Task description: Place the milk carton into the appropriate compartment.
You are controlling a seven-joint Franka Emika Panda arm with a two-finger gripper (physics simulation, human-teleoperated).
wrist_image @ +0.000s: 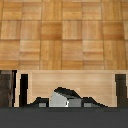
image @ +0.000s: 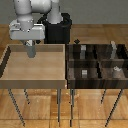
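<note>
Exterior view: the robot's hand (image: 31,54) hangs above the light wooden tray (image: 10,60), gripping the pale milk carton (image: 31,50); a dark compartment organizer (image: 107,82) sits beside the tray.

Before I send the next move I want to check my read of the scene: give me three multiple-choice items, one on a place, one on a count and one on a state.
1. Over what does the gripper hang?
A. the light wooden bin
B. the dark tray
C. the bare floor

2. How many cells does the dark tray have?
A. two
B. four
C. six

3. In what state are the dark tray's cells?
A. shut under a lid
B. tipped on their side
C. open on top, each with a small grey object in it

Answers:
1. A: the gripper points down over the back of the light wooden bin, on the exterior view's left.
2. B: dividers split the dark tray two by two.
3. C: one small grey object shows in every uncovered cell.
</note>
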